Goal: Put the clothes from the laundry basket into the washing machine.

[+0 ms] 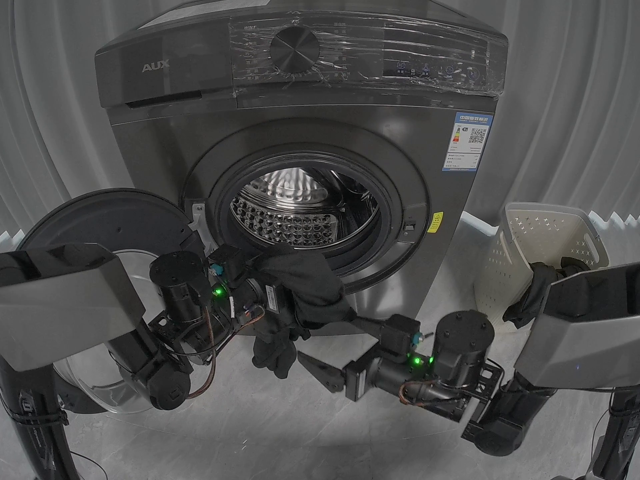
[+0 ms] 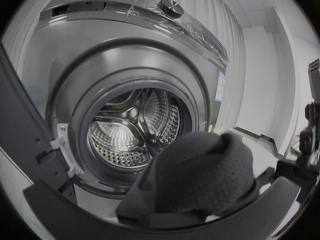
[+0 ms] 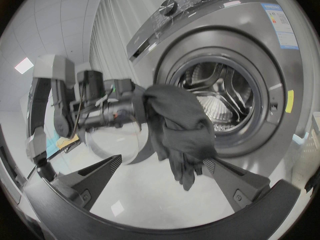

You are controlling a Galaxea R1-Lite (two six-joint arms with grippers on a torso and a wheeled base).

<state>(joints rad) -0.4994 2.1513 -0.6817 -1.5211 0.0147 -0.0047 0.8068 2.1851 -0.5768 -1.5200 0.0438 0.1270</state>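
Left tool (image 1: pixel 288 299) clamps a black garment (image 1: pixel 310 287) at the washing machine (image 1: pixel 200 128) drum mouth.
Right tool (image 1: pixel 341 349) hangs wide open, empty, just below the garment.

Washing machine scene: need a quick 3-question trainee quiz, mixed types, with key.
1. True or false: the door of the washing machine is shut.
2. The dark garment is held by: A) the left gripper B) both grippers C) neither gripper.
3. Fill in: the jaws of the right gripper stand ___.

Key: 1 false, the door is swung open to the robot's left. 2 A. 3 open.
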